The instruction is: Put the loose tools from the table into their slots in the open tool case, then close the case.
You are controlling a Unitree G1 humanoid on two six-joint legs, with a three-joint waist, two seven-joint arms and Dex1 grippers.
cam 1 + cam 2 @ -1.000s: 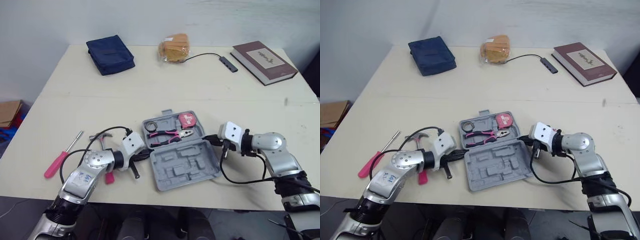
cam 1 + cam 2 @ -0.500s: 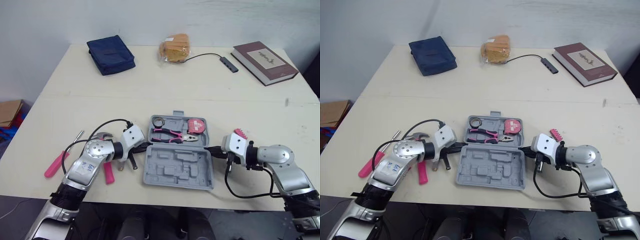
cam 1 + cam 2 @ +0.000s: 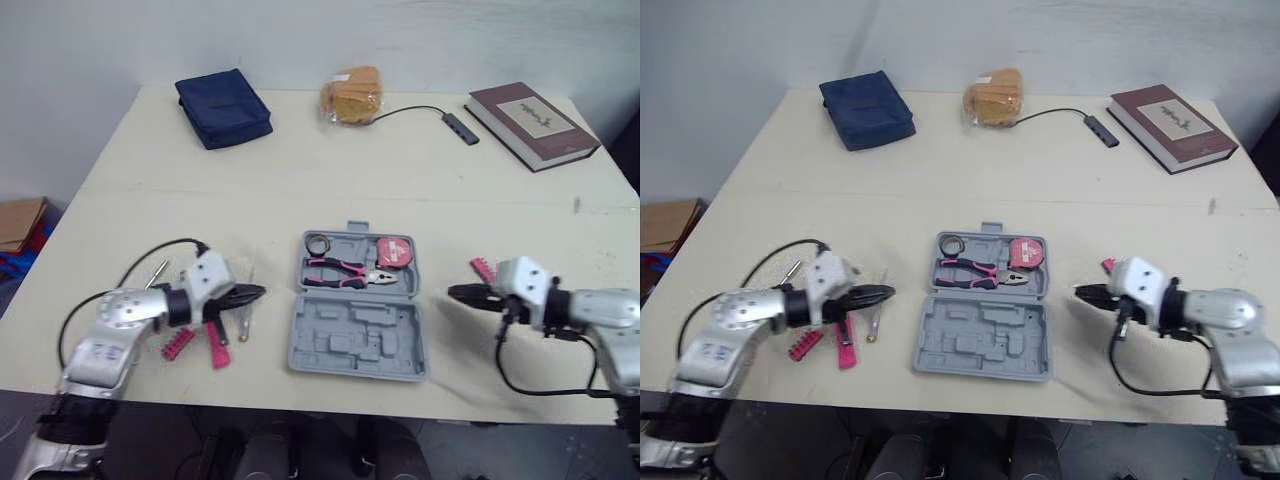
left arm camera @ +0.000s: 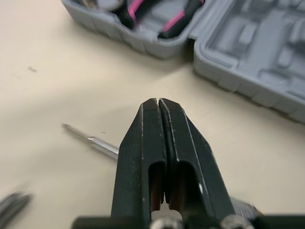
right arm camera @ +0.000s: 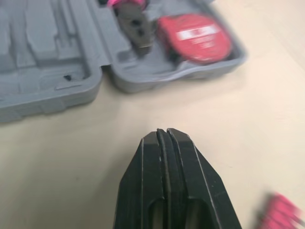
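The grey tool case (image 3: 360,345) lies open at the table's front middle. Its far half holds pink-handled pliers (image 3: 345,270), a red tape measure (image 3: 397,252) and a metal ring (image 3: 318,243). The near half has bare moulded slots. My left gripper (image 3: 255,292) is shut and holds nothing, just left of the case. Beside it lie a thin screwdriver bit (image 4: 93,140), a pink-handled tool (image 3: 216,346) and a red bit holder (image 3: 177,343). To the right of the case my right gripper (image 3: 455,292) is shut with nothing in it, and a pink bit holder (image 3: 484,268) lies close behind it.
At the back of the table are a navy pouch (image 3: 223,107), a bag of bread (image 3: 349,96), a cable with a USB hub (image 3: 460,128) and a brown book (image 3: 532,123). A cardboard box (image 3: 18,222) sits on the floor to the left.
Both grippers have drawn outward, away from the case, which now lies square and still. The left arm's retreat uncovers the red bit holder and the thin bit.
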